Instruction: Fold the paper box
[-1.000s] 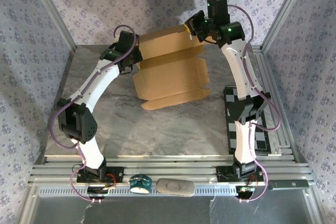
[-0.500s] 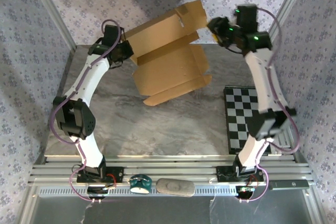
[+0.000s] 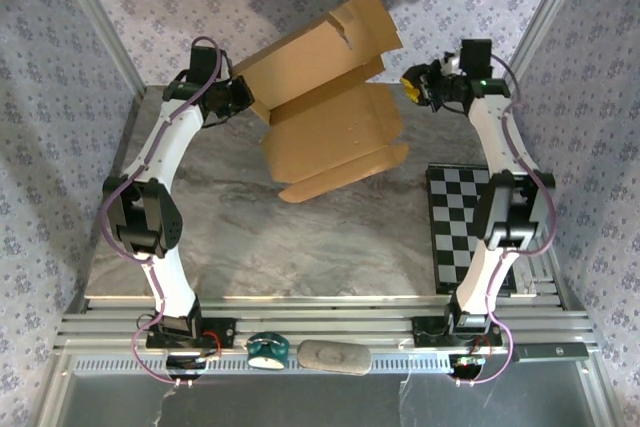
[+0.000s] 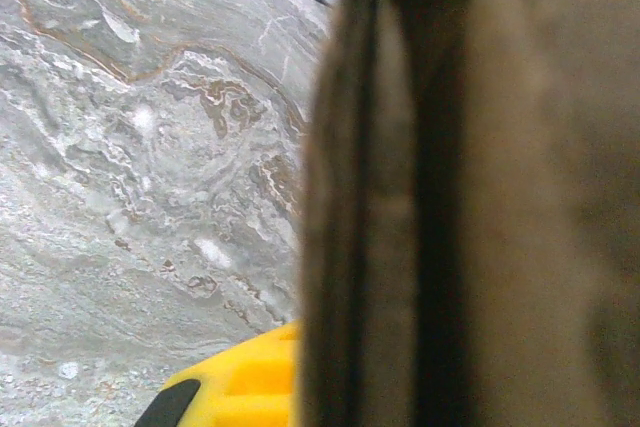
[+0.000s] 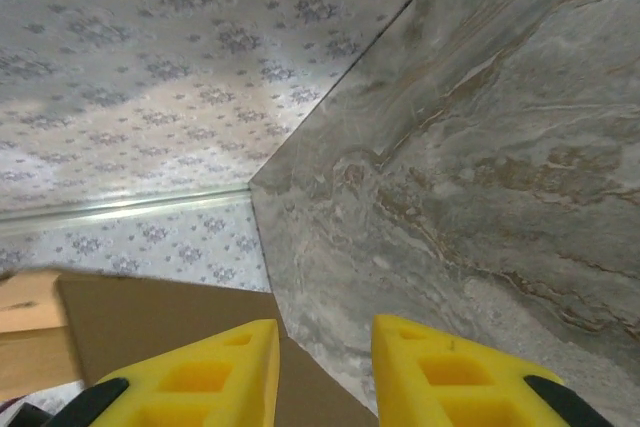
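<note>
The paper box (image 3: 330, 117), a tan cardboard sheet partly folded with flaps, hangs tilted above the back of the marble table (image 3: 250, 237). My left gripper (image 3: 243, 97) is shut on the box's left edge. In the left wrist view the cardboard (image 4: 480, 197) stands edge-on beside one yellow fingertip (image 4: 245, 382), and the other finger is hidden behind it. My right gripper (image 3: 410, 85) hovers open just right of the box, touching nothing. Its yellow fingers (image 5: 200, 377) stand apart, with a box corner (image 5: 150, 317) below them.
A black-and-white checkered board (image 3: 465, 227) lies at the table's right side under the right arm. Patterned walls (image 3: 60, 97) close in the left, right and back. A teal object (image 3: 268, 349) and a grey oblong (image 3: 334, 356) rest on the front rail.
The left arm has kept the box raised and tilted. The right gripper has let go of the top flap, opened, and swung right and down, away from the box.
</note>
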